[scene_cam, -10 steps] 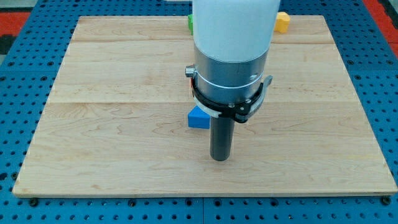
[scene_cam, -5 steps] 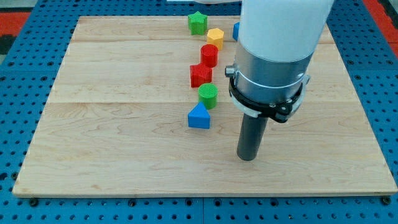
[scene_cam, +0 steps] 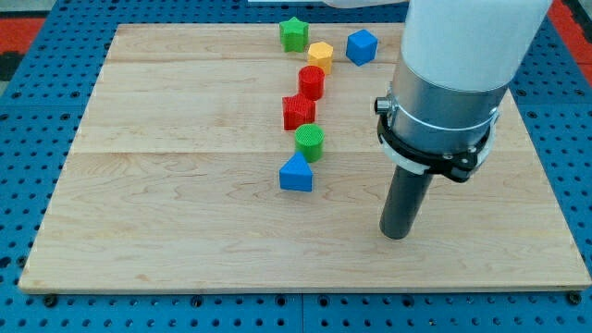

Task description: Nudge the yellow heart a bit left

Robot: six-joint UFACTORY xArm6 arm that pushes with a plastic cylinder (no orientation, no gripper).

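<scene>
My tip (scene_cam: pixel 396 236) rests on the board (scene_cam: pixel 139 231), in the lower right of the frame. It touches no block. The nearest one is the blue triangle (scene_cam: pixel 296 174), well off to its left. I have no jaws, just a rod, so nothing is pinched or held.

A line of blocks runs down the middle. From the top there is a green star (scene_cam: pixel 294 34), a yellow block (scene_cam: pixel 320 55), a red round block (scene_cam: pixel 312 81), a red block (scene_cam: pixel 298 111) and a green round block (scene_cam: pixel 310 142). The blue triangle is at the bottom of the line. A blue cube (scene_cam: pixel 362 46) sits just right of the yellow block.

The yellow block looks six-sided, not like a heart. I see no yellow heart. My big arm covers the upper right of the board, so I think the heart may be behind it, but I cannot tell.

I think the step in hand is getting to the heart; no push has begun. Next, my tip needs to go to the heart's right side. Then it needs one short, slow push to the left. It should stop soon, so the heart moves only a bit and bumps no other block.
</scene>
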